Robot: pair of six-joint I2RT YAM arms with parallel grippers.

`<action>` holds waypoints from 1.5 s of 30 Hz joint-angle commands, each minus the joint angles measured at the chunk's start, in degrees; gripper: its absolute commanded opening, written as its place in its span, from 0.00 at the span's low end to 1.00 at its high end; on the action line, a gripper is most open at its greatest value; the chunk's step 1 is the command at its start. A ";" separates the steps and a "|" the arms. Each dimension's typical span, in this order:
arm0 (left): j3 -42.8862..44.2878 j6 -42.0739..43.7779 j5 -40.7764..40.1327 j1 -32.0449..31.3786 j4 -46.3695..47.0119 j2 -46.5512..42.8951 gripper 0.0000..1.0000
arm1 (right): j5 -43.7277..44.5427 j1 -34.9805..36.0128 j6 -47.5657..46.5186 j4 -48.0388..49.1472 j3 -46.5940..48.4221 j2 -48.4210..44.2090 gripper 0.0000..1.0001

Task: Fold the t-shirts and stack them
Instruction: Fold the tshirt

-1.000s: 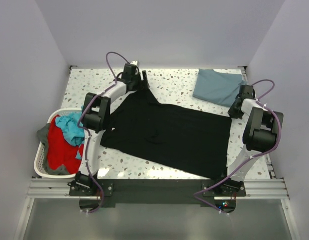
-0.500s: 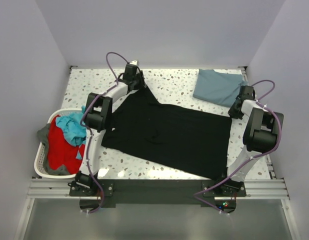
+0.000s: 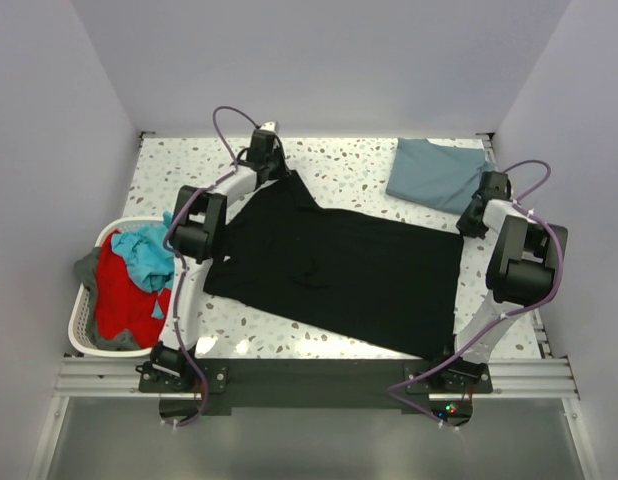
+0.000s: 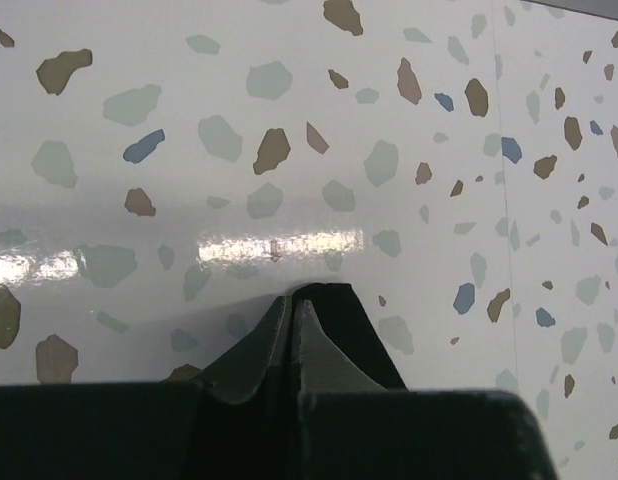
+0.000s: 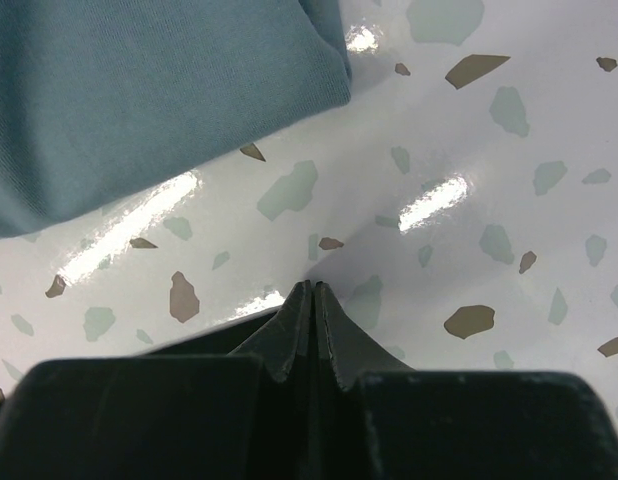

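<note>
Black t-shirt (image 3: 339,270): lies spread flat and unfolded across the middle of the counter (image 3: 359,160), with its far-left corner drawn to a peak toward the counter's far edge.
Left fingers (image 4: 261,352): wide apart a second ago, now together at that peak. Dark cloth shows right beside the tips, so they appear clamped on the shirt's edge.
Meaning: the grasp looks only just made, so the first fold can probably start by carrying this corner over the shirt's body.
Slate-blue t-shirt (image 3: 436,172): already folded at the counter's far-right corner, unmoved, and the likely base of the stack.
Right fingers (image 5: 285,335): pressed together on the black shirt's far-right corner, near the right edge, just beside the blue shirt; unchanged.
Laundry basket (image 3: 81,325): at the counter's left edge, holding red and teal cloth.
</note>
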 commanded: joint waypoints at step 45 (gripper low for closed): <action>-42.90 -11.08 4.77 1.59 0.27 -50.14 0.00 | -6.39 -0.22 0.07 -19.83 -11.64 -31.06 0.00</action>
